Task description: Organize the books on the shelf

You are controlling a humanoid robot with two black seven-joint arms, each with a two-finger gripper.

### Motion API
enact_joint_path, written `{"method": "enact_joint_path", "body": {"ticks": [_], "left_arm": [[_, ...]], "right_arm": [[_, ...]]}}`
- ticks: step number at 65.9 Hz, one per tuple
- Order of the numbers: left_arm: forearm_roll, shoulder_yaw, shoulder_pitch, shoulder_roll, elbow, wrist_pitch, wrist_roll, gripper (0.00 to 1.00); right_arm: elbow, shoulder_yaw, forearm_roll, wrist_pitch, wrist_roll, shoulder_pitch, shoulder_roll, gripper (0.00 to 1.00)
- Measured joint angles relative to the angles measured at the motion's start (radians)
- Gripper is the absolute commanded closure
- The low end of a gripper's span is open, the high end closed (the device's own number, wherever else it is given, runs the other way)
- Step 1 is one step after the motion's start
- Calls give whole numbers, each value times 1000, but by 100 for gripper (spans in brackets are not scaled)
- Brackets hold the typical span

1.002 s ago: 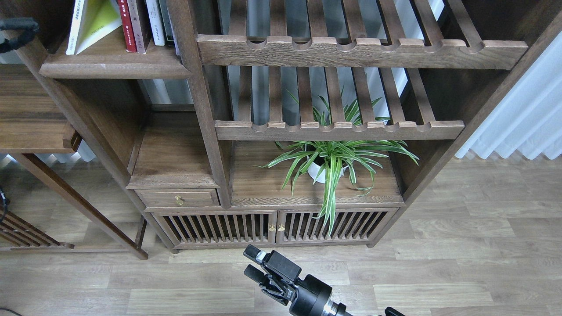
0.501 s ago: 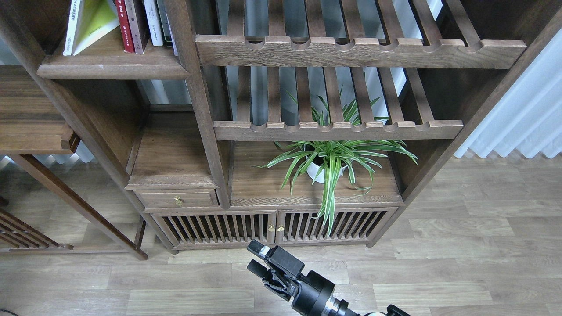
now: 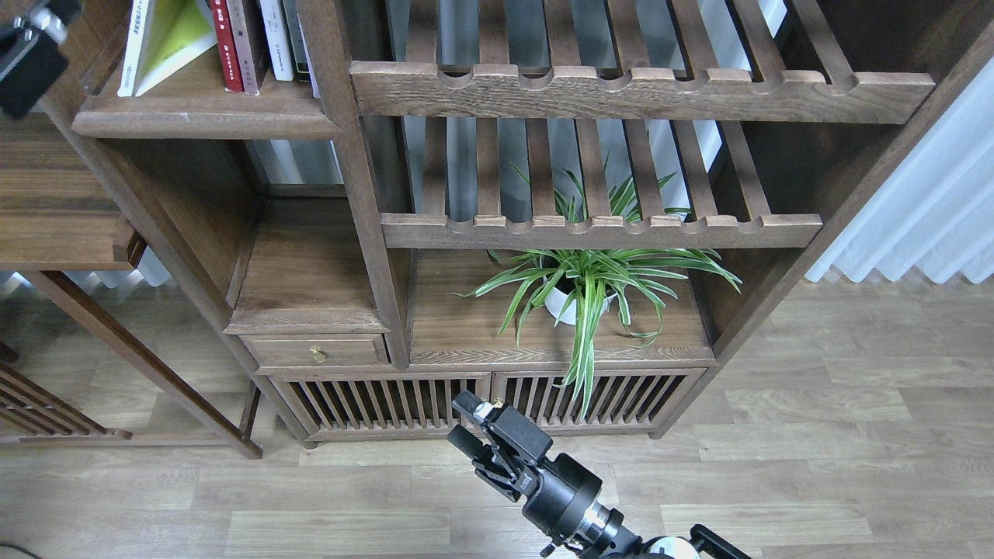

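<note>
The books (image 3: 225, 43) stand on the shelf (image 3: 202, 120), one leaning; right end effector (image 3: 469, 423) open, empty; left end effector (image 3: 31, 50) unclear

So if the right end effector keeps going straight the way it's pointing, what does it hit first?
Probably the dark slatted cabinet doors at the bookcase's base. The right end effector points up-left toward them, holding nothing. Depth is unclear from this single view.

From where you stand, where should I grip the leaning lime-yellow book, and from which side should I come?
Grip the lime-yellow book by its lower front corner, coming from the front of the shelf. It leans left against a white book, leaving a gap before the red book, probably enough room for one finger.
</note>
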Motion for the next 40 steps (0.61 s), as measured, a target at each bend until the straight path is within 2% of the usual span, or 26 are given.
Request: {"method": "enact_joint_path", "body": {"ticks": [19, 40], "left_arm": [[-9, -21, 155, -184, 12, 0, -1, 0], [-85, -11, 207, -376, 77, 0, -2, 0]], "right_arm": [[48, 49, -2, 0, 20, 104, 0, 1], [80, 50, -6, 0, 45, 139, 0, 1]]}}
